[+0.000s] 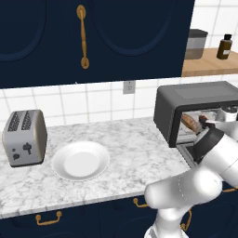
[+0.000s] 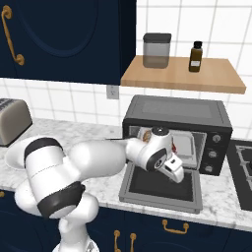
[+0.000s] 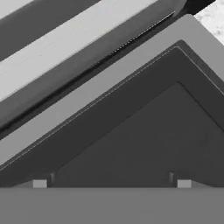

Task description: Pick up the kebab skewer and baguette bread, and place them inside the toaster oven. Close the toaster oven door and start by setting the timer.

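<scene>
Right base view: gripper [image 2: 175,173], fingers apart and empty, is hovering mid-frame over the toaster oven door [image 2: 162,187]; hook underneath the edge, lift slowly.

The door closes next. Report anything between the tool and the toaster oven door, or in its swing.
Nothing lies on the toaster oven door, which is dropped flat, and nothing separates it from the open tool just above it. Only the tool itself stands in the door's upward swing.
</scene>
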You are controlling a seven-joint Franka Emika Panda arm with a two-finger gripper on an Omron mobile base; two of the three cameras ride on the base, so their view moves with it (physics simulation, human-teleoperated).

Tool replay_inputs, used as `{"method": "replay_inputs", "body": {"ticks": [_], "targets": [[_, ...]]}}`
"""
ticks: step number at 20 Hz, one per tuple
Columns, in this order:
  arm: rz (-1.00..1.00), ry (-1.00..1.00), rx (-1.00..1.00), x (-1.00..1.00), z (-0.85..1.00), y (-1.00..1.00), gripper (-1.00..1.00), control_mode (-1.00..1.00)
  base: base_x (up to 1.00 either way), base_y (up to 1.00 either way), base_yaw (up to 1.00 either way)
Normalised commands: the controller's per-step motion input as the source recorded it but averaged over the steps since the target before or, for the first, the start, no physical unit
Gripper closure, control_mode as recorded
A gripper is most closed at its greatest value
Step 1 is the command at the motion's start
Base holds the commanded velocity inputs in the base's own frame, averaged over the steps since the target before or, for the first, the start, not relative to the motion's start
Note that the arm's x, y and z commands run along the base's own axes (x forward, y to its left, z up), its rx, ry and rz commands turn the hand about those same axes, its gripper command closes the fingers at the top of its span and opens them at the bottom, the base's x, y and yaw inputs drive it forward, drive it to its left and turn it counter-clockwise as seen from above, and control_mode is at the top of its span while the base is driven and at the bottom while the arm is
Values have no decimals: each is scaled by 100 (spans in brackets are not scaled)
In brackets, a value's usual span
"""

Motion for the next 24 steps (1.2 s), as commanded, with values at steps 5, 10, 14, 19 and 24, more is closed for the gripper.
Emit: {"method": "replay_inputs", "body": {"ticks": [5, 10, 14, 19, 24], "targets": [[-12, -1, 0, 63, -13, 0, -100, -100, 0, 0, 0], [-8, -3, 0, 16, 3, -1, -100, -100, 0, 0, 0], [-9, -5, 3, 0, 2, 0, -100, -100, 0, 0, 0], [-8, -7, 2, -53, -3, 0, -100, -100, 0, 0, 0], [3, -4, 0, -100, 1, 0, -100, -100, 0, 0, 0]]}}
